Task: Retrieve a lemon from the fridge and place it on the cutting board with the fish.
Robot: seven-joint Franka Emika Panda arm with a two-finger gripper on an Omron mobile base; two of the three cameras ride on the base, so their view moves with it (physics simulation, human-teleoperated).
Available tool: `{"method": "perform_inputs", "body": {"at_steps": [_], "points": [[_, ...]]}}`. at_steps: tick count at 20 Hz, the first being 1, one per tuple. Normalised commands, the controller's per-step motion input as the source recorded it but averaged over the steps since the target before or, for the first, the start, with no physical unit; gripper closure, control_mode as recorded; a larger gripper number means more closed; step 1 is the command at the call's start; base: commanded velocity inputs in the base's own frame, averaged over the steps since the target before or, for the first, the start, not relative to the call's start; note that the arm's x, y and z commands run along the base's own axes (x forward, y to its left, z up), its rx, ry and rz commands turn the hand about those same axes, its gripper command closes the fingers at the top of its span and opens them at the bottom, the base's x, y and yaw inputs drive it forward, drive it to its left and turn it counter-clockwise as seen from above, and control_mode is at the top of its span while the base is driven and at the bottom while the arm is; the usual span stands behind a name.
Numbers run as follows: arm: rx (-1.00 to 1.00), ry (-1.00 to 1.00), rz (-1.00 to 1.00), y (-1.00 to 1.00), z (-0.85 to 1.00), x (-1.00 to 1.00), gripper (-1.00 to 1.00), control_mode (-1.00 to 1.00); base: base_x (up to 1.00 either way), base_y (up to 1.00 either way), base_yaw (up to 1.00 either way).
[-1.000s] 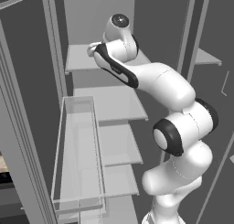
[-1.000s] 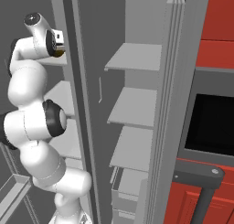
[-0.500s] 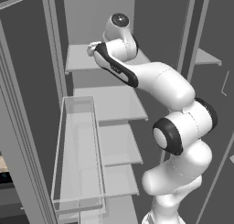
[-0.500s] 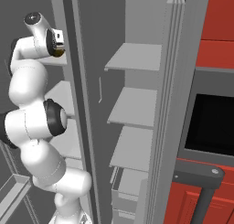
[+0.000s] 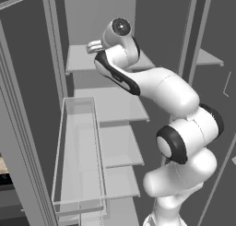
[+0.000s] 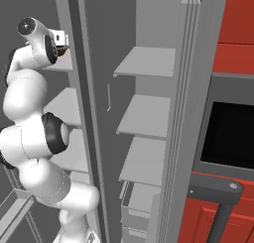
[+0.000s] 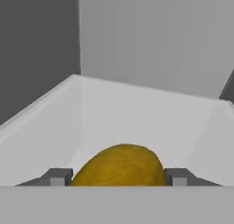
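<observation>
Arm reaching high into the open fridge (image 5: pixel 92 17), end effector (image 7: pixel 119 177) at the top shelf (image 5: pixel 80 59), toward 11 o'clock of the left base view. In the hand view, lemon (image 7: pixel 119 166) seated between the two fingertips (image 7: pixel 57 176), one at its 9 o'clock and one at its 3 o'clock, both pressed against or just beside the rind; end effector pinching the lemon, by the look of it, though actual contact too fine to confirm. Fruit held just above the pale shelf, back wall well apart at 12 o'clock, dark side wall at 10 o'clock. A speck of ochre also visible by the wrist in the right base view. Judged step: grip closed, lift under way, withdrawal next. Risks from here: a round, firm rind rolling out of a shallow pinch if raised fast; the grip sitting near the fruit's lower half and squeezing it upward and out; the elbow or wrist clipping the shelf edge or the clear bin (image 5: pixel 78 151) while backing out, jarring the lemon loose.
</observation>
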Motion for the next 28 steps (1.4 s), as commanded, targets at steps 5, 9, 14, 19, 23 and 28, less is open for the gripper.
{"method": "perform_inputs", "body": {"at_steps": [5, 9, 14, 19, 23, 28], "points": [[0.06, -0.15, 0.0, -0.2, 0.25, -0.78, 1.0, -1.0, 0.0, 0.0, 0.0], [0.07, -0.03, 0.0, -0.26, 0.44, -0.88, 1.0, -1.0, 0.0, 0.0, 0.0], [0.03, 0.0, 0.0, -0.2, 0.37, -0.98, 1.0, -1.0, 0.0, 0.0, 0.0], [0.0, 0.0, 0.0, -0.18, 0.03, -1.0, 1.0, -1.0, 0.0, 0.0, 0.0], [0.0, 0.0, 0.0, -0.36, 0.0, -1.0, 1.0, -1.0, 0.0, 0.0, 0.0], [0.0, 0.0, 0.0, -0.5, 0.0, -1.0, 1.0, -1.0, 0.0, 0.0, 0.0]]}}
